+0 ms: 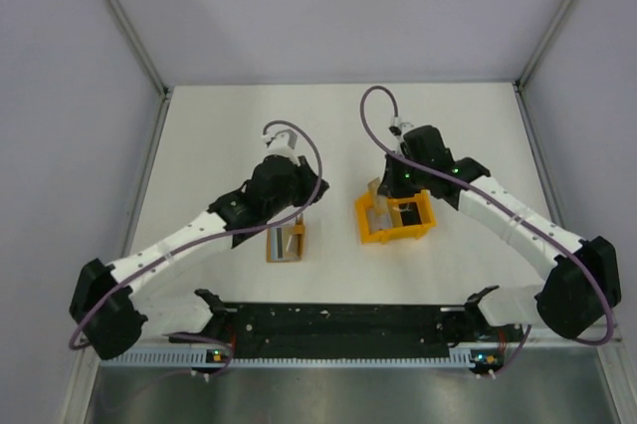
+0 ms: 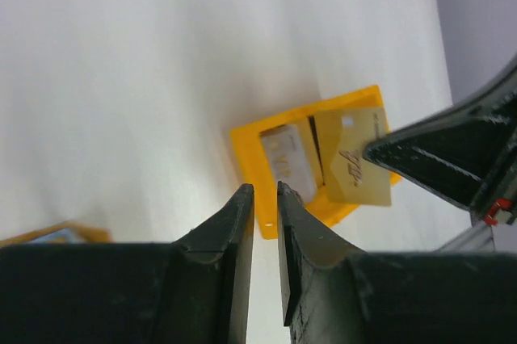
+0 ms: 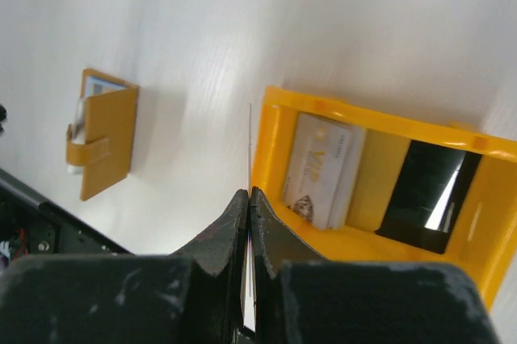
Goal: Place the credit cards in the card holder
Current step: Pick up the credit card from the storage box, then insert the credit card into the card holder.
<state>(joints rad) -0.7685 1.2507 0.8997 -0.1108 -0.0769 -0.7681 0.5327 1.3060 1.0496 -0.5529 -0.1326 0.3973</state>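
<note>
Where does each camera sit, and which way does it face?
Top camera: above and behind the arms, looking down on the table; left arm reaches to the wallet, right arm to the yellow tray.
Left wrist: looks past the left claw, slightly parted, across at the tray.
Right wrist: looks down past the right claw, shut on a card seen edge-on, at the tray.
Shared: both wrist views show tray and wallet.

The top camera looks down from high behind the near edge of the worktop (image 1: 219,145), taking in all of it, the yellow tray (image 1: 398,238) mid-frame. The left wrist camera looks past the left claw (image 2: 264,190) at the tray from farther off. The right wrist camera hangs close over the tray's edge, behind the right claw (image 3: 249,195). All three views share the tray.
</note>
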